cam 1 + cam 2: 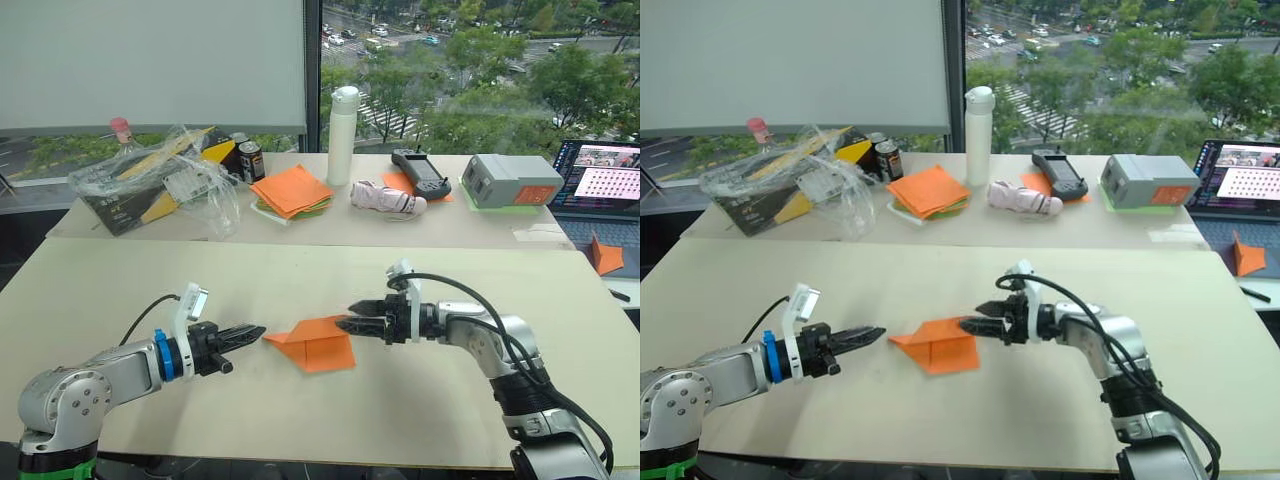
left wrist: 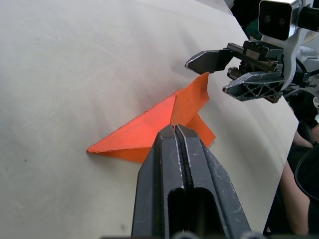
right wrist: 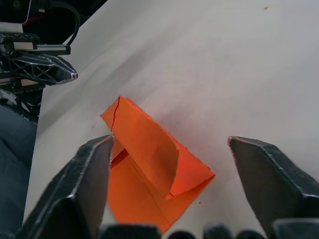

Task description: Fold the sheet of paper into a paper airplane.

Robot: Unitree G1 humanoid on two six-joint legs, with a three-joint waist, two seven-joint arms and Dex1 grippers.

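Left eye view has one folded orange paper airplane (image 1: pixel 315 343) lying on the near table (image 1: pixel 120 290), between two grippers that point at it from either side. Over on the left, the left gripper (image 1: pixel 250 333) sits just short of the plane's pointed tip, its two black fingers pressed together with nothing between them. From the right, the right gripper (image 1: pixel 352 323) reaches the plane's raised far-right flap, and the right wrist view shows its fingers (image 3: pixel 84 189) spread wide, one on each side of the paper, gripping nothing. One flap of the airplane curls up off the table while the rest lies flat. On the far table: one stack of orange and green sheets (image 1: pixel 292 191), one white bottle (image 1: pixel 342 122) standing upright just right of it, two dark cans (image 1: pixel 251 160) to the left, one clear plastic bag (image 1: pixel 160 180) over a box, one grey box (image 1: pixel 502 181), one laptop (image 1: pixel 603 180) at the far right
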